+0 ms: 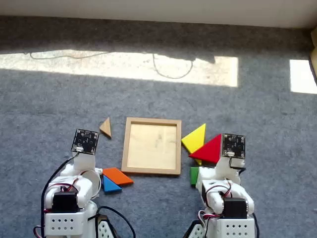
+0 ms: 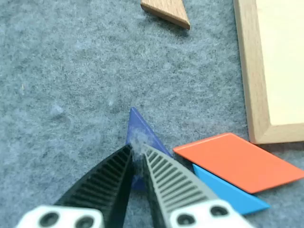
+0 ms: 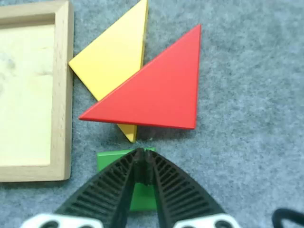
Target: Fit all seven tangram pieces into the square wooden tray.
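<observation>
The square wooden tray [image 1: 151, 171] lies flat on the grey tabletop [image 1: 247, 114] between my two arms, with nothing in it; all seven pieces lie outside.

Just beside its left rim are the orange parallelogram [image 2: 237, 161], overlapping the light blue triangle [image 2: 228, 192], and the small violet triangle [image 2: 140, 130]. The wooden triangle [image 2: 166, 12] sits farther up, near the tray's far left corner. Off the right rim, the red triangle [image 3: 161, 95] overlaps the yellow triangle [image 3: 114, 61], with the green square [image 3: 111, 159] nearest me.

My left fingers [image 2: 130, 154] are pressed together over the violet triangle, holding nothing. My right fingers [image 3: 138, 161] are likewise pressed together above the green square.

To start well, I judge I should spread the fingers before descending, straddle opposite edges of a thin piece, and seat the two large triangles first, tight into a corner.
</observation>
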You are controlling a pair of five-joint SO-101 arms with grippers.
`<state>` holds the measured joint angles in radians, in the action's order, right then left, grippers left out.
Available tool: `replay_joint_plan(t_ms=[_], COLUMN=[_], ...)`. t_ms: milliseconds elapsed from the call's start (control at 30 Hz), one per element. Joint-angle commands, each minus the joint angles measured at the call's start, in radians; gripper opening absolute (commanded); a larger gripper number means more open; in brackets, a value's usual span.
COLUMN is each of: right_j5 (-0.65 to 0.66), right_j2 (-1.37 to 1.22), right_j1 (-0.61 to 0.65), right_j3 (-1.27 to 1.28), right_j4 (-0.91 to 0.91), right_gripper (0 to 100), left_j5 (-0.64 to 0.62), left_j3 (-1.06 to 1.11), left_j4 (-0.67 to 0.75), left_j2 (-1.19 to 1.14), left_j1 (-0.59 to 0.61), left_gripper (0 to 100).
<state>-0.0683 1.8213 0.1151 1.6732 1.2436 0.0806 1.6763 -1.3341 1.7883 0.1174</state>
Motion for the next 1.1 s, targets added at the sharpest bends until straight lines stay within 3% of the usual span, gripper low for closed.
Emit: replay_joint_plan(t_ms=[0,1067], right_j5=[0.012,0.012], right_j2=[0.015,0.015], right_j1=[0.008,-0.015], right_j3=[0.111,0.07], right_j4=[0.008,-0.002], right_gripper=[1.5,1.5], left_j5=[-0.009,-0.009], left_j3=[0.019,0.019], left_j4=[-0.006,-0.006], left_j2=[0.033,0.033], left_j1=[0.008,0.008], left_gripper=[1,1])
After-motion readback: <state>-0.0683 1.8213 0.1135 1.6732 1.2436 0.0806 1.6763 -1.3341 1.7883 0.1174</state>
